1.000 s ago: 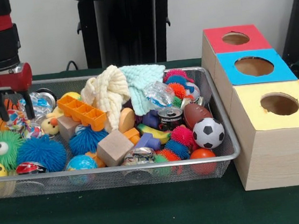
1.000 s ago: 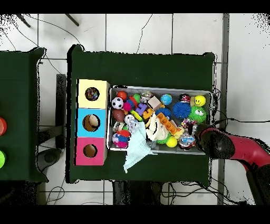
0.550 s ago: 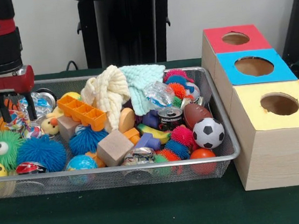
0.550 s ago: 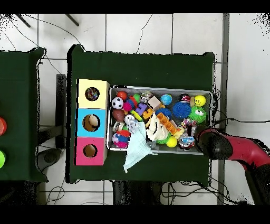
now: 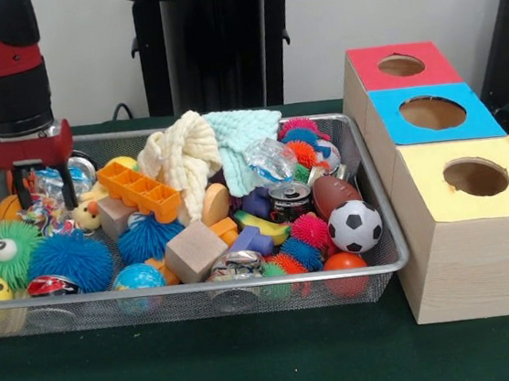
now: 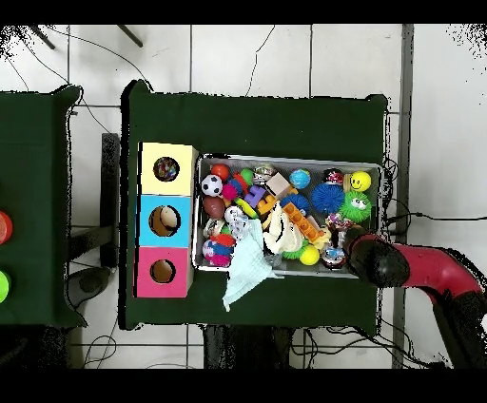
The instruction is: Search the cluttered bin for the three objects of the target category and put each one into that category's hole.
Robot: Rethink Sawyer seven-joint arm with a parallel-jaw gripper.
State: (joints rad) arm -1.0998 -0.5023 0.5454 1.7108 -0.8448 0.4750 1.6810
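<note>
The pincer [image 5: 44,186] has moved sideways along the silver wire-mesh bin [image 5: 383,231], toward the orange plastic ice-cube tray [image 5: 140,192]. Its fingers stand apart and empty, just above a multicoloured rope toy [image 5: 40,214] (perhaps the target), so no grasp yet.

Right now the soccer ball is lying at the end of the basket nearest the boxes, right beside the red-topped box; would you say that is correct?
Not quite. The soccer ball does lie at the end of the basket nearest the boxes, but the box beside it is the yellow-topped box, not the red-topped one, which is at the other end of the row. The front view shows this, and the overhead view agrees.
</note>
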